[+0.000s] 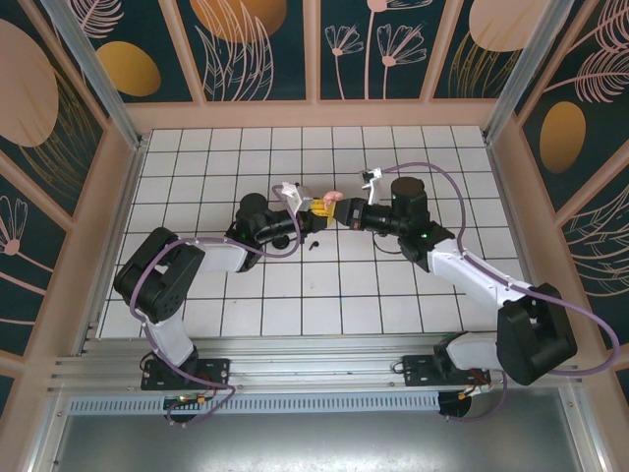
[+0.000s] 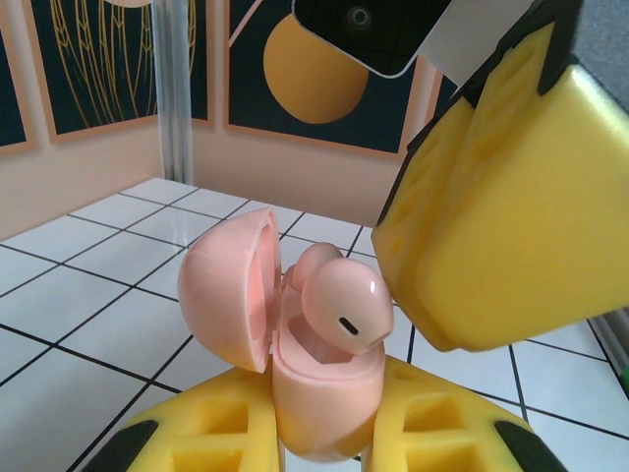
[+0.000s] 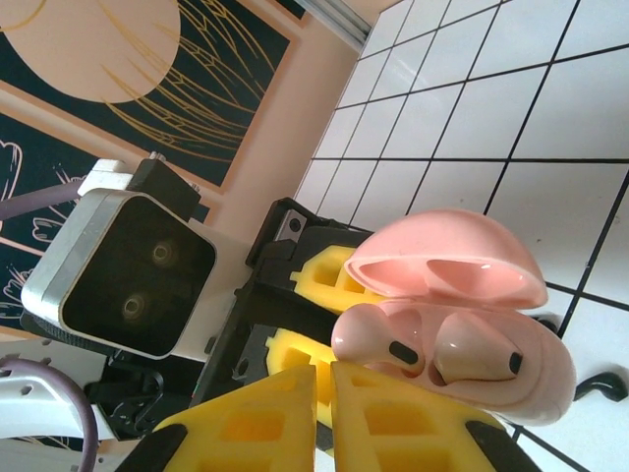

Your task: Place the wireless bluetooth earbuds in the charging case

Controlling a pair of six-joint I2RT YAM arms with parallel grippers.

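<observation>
Right wrist: two pink earbuds [image 3: 472, 359] in one open case [image 3: 543, 393]

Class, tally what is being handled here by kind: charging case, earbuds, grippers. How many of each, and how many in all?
charging case: 1
earbuds: 2
left gripper, right gripper: 2
Total: 5

Pink case [image 2: 324, 398], lid open; 2 pink earbuds [image 2: 344, 303] inside, one sticking out.
</observation>
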